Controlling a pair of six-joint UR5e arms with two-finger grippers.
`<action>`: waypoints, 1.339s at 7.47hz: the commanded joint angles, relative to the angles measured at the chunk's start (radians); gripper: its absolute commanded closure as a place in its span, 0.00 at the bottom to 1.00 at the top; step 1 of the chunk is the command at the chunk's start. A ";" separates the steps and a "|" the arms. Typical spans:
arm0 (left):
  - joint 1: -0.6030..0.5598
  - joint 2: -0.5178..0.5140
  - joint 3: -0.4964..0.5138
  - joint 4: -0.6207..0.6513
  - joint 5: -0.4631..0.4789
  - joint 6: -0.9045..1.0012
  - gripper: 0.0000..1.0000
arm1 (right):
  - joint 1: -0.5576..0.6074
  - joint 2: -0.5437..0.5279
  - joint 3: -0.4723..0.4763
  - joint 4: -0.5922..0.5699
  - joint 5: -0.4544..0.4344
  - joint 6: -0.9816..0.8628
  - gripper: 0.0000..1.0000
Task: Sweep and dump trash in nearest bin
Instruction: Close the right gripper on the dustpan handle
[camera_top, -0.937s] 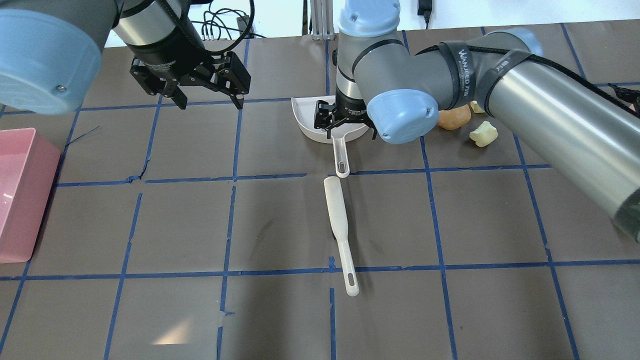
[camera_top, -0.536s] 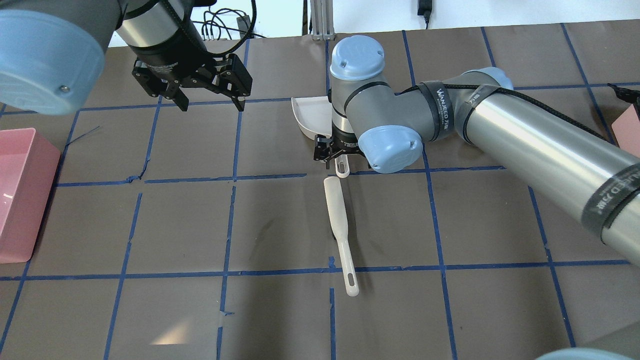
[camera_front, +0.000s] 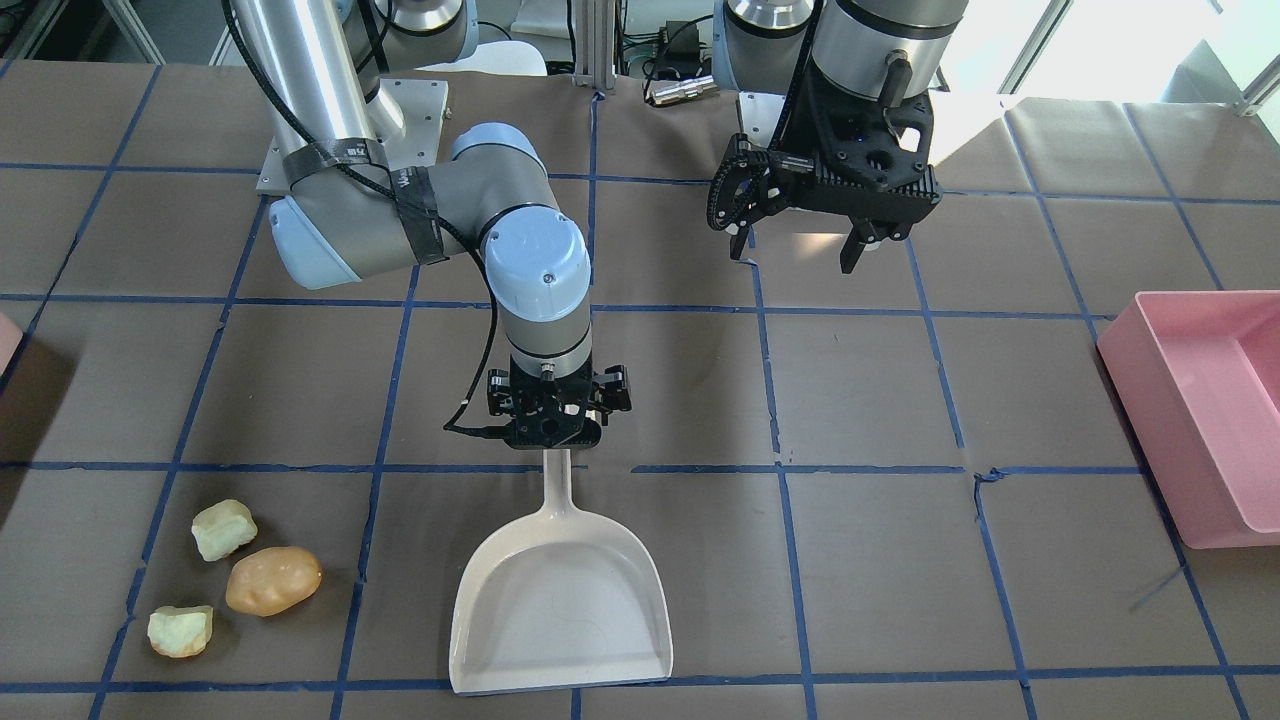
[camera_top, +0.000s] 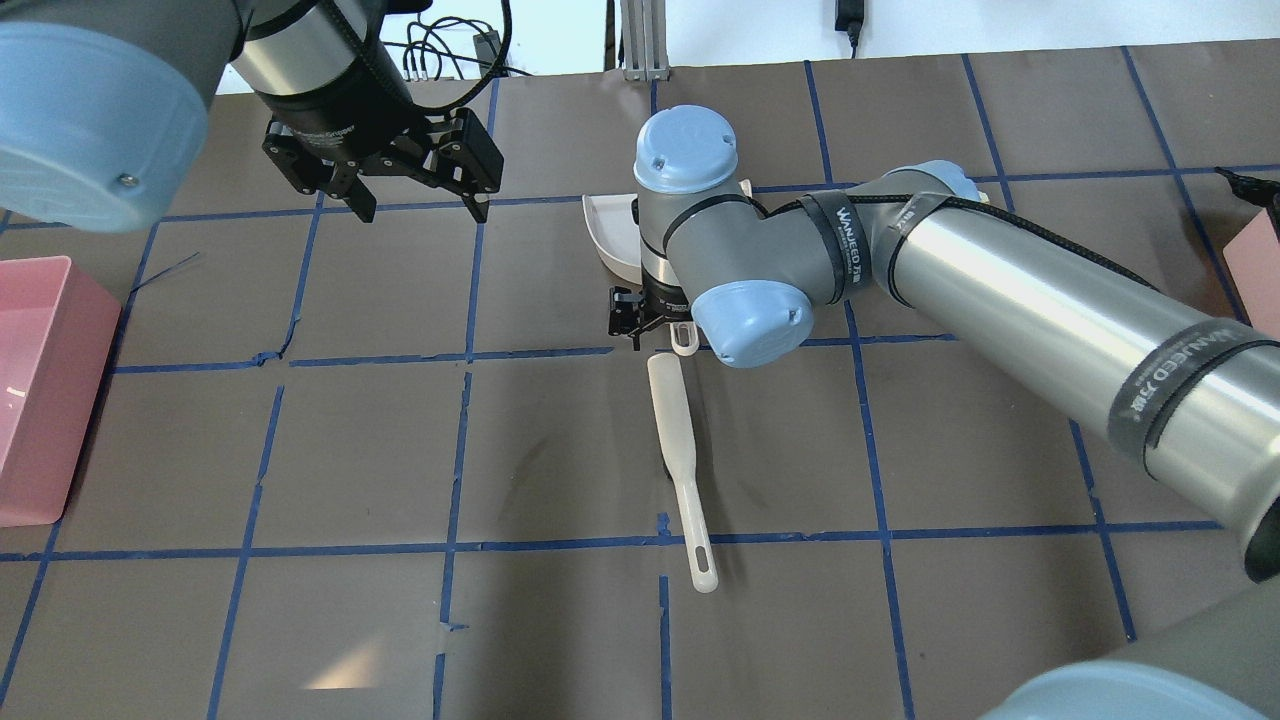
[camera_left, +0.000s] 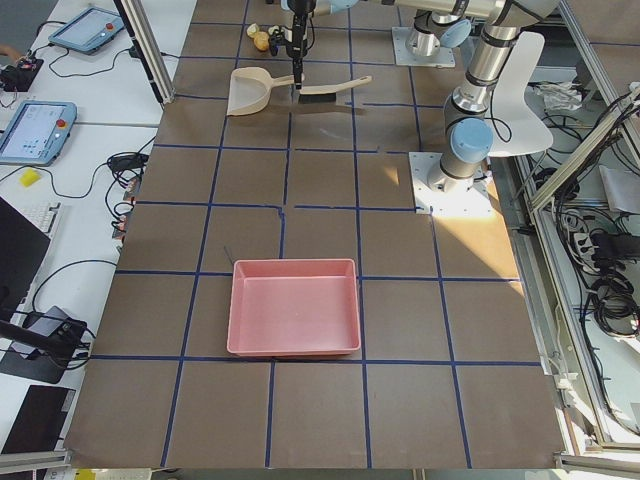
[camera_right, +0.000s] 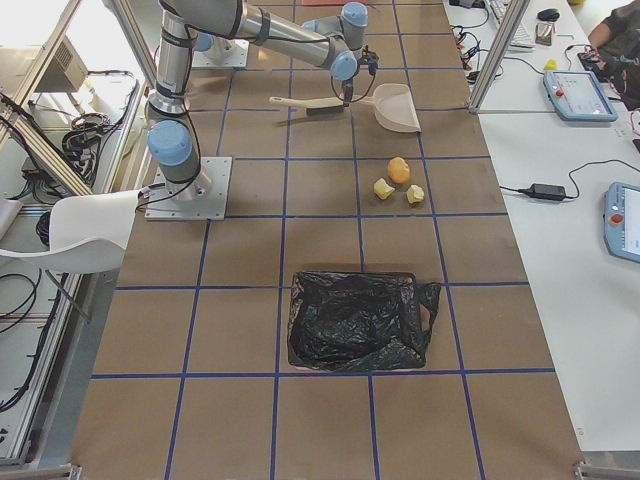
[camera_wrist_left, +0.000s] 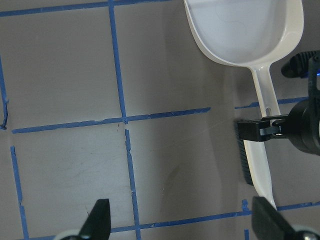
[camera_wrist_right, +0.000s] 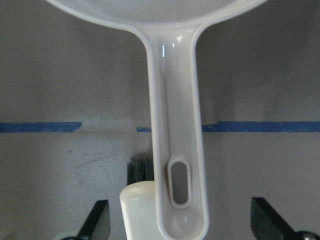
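Note:
The trash lies together in the front-facing view: two pale yellow-green chunks and an orange-tan lump. The right arm hides it in the overhead view. My right gripper is open, its fingers wide on either side of the handle of the white dustpan, and it holds nothing. The white brush lies just behind the handle's end. My left gripper is open and empty, raised off to the left. The whole bin shows, lined with a black bag.
A large pink tub stands at the table's left end. A black bag lines a pink bin on the table near the trash in the right side view. Blue tape marks a grid on the brown table.
My right gripper has come down over the end of the dustpan's handle, near the brush. The arm now covers the trash in the overhead view. The left gripper barely moved.

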 joint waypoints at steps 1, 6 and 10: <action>0.000 0.000 -0.001 0.004 0.000 0.000 0.00 | -0.005 0.016 -0.002 -0.068 0.001 -0.006 0.00; 0.001 -0.001 -0.001 0.007 0.000 0.000 0.00 | -0.014 0.019 -0.001 -0.084 -0.002 -0.038 0.13; 0.001 -0.001 -0.001 0.007 0.000 0.000 0.00 | -0.017 0.030 -0.002 -0.081 -0.002 -0.034 0.61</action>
